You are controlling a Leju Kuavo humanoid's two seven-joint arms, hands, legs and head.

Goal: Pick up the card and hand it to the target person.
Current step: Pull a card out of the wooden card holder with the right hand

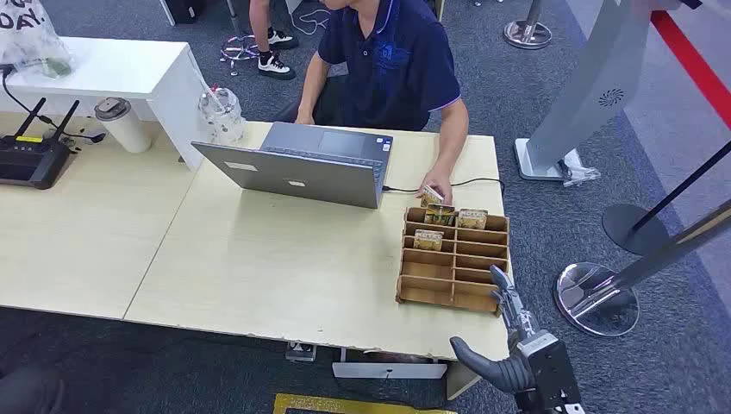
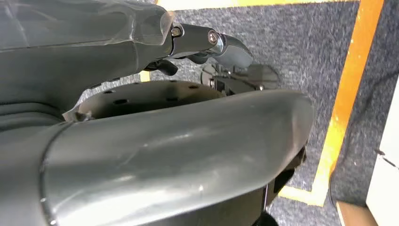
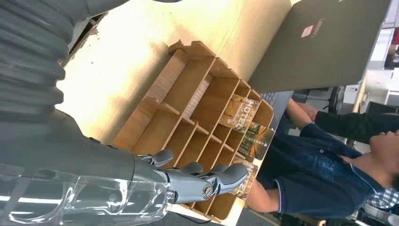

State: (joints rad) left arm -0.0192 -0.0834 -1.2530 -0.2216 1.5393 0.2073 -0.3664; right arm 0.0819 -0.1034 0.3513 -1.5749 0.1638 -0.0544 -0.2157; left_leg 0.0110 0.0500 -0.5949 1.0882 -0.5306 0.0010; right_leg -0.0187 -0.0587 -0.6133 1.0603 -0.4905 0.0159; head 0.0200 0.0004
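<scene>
The person's (image 1: 388, 60) head is cut off by the head view's top edge. The right hand's (image 1: 517, 349) wrist runs off the bottom edge. In the right wrist view, the fingers (image 3: 207, 181) hide part of the rack (image 3: 188, 117) and one card (image 3: 244, 181). Card print is too small to read.

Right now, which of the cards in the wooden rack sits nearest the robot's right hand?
The card in the right column, one of the two cards in the far row, next to the person's hand.
</scene>
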